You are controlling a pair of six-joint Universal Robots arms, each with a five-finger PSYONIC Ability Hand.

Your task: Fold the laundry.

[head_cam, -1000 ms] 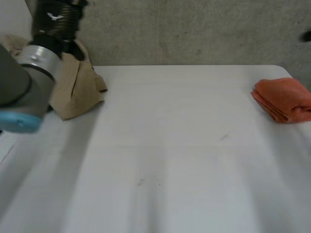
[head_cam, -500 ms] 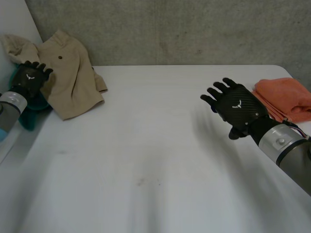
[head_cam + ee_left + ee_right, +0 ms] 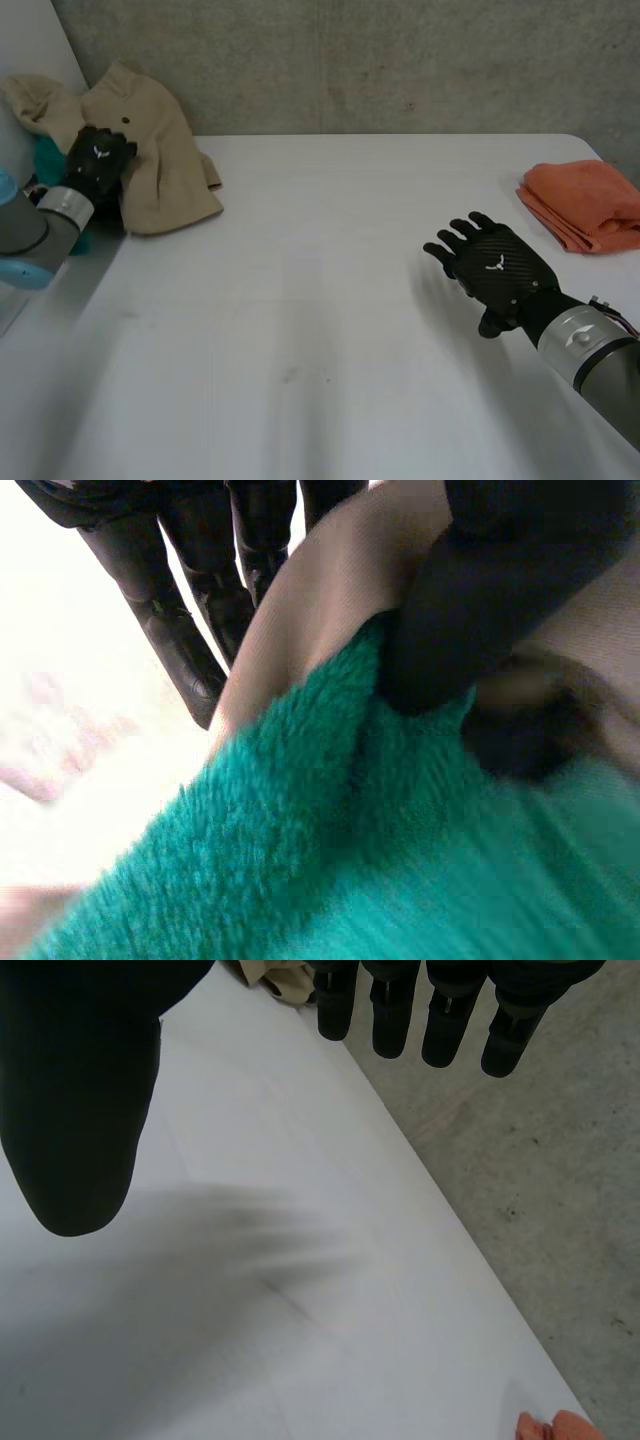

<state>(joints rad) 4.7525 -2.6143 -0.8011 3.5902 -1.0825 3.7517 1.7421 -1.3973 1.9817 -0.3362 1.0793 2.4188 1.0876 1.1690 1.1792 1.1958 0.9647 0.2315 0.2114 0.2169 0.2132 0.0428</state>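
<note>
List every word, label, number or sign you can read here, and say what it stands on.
No words or numbers can be read.
Left hand: a small white emblem on its back, no letters.
Right hand: the same white emblem on its back, no letters.
Beige garment, orange cloth, table: no text.

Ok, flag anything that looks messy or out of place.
The beige garment lies crumpled at the table's far left corner against a teal fleece cloth, pinched in the left hand. The folded orange cloth looks tidy.
</note>
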